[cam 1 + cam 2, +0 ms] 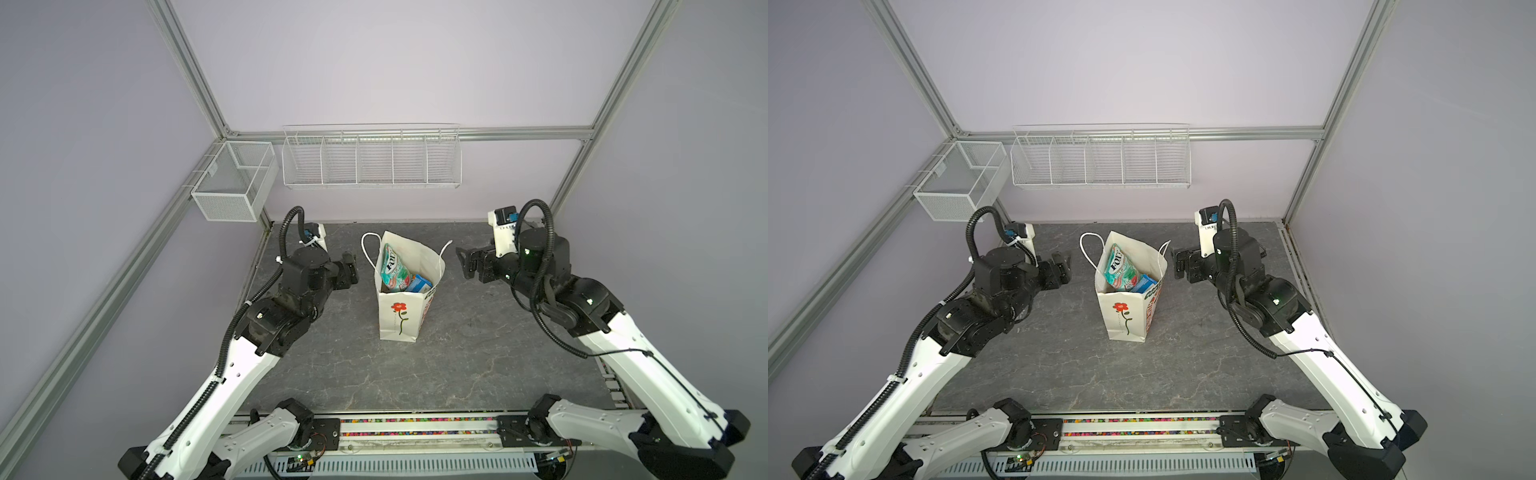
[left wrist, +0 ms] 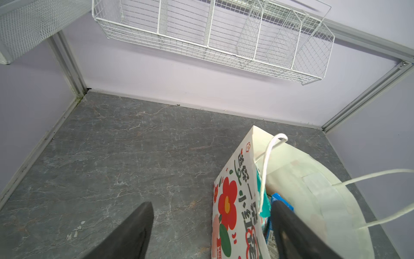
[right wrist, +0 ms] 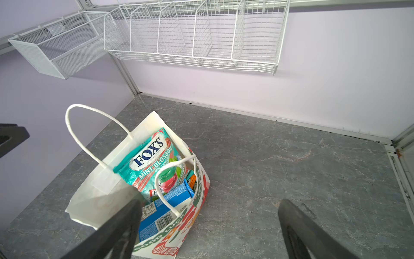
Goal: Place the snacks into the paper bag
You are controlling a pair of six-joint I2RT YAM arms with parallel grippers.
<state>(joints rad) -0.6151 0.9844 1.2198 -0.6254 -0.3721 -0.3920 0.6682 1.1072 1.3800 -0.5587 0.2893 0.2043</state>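
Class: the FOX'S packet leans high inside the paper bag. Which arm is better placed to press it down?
Probably left: the open left gripper sits nearer the FOX'S packet, which leans at that side of the paper bag; the right gripper is farther.

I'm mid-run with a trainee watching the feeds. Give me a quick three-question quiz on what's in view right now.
1. True or false: the FOX'S packet lies on the table beside the paper bag.
2. Pick one: the left gripper and right gripper are (A) both open, holding nothing, (B) both shut on the cord handles, (C) each shut on a snack.
3. What colour is the pack lying against the FOX'S packet?

Key: 1. False, it stands inside the paper bag. 2. A. 3. Blue.
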